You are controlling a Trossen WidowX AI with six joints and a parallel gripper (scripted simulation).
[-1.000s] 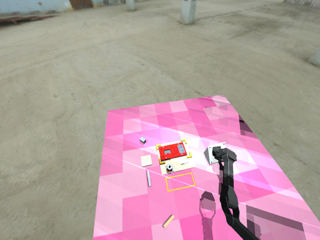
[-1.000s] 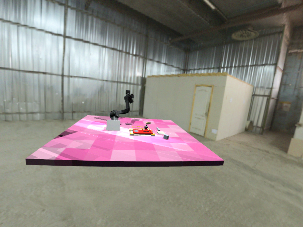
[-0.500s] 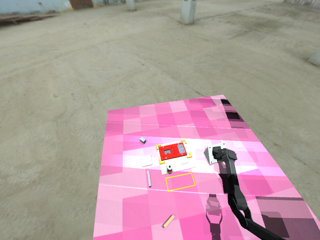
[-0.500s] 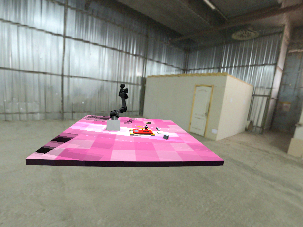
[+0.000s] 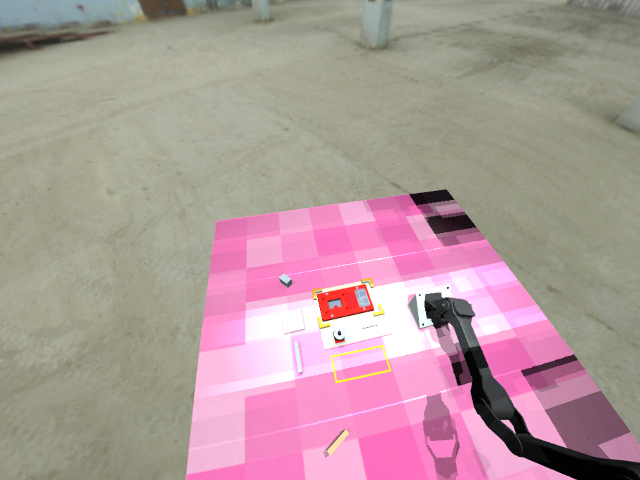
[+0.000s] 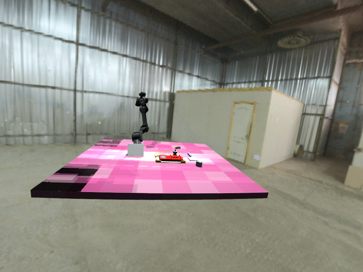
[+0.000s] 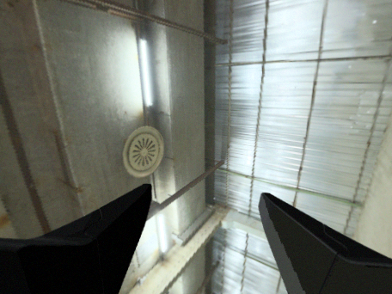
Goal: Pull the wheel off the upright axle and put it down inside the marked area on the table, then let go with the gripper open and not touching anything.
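Note:
The wheel [image 5: 339, 336] [image 6: 175, 152] is a small round piece with a pale ring and dark centre. It sits on the upright axle at the front left corner of the cream board [image 5: 364, 335]; the axle is mostly hidden beneath it. The marked area [image 5: 363, 376] is a yellow rectangle outline on the table in front of the board, with nothing inside it. My gripper [image 7: 205, 195] is open and empty, its fingers apart, with walls and ceiling behind them. It is high above the table, at the top of the raised arm in the exterior view, far from the wheel.
A red plate [image 5: 353, 300] [image 6: 166, 158] lies on the board between yellow corner brackets. A white square [image 5: 293, 321], a grey bar [image 5: 298, 356], a grey block [image 5: 285, 280] [image 6: 199, 164] and a wooden block [image 5: 337, 442] lie around it. The arm's base stands to the right in the top view.

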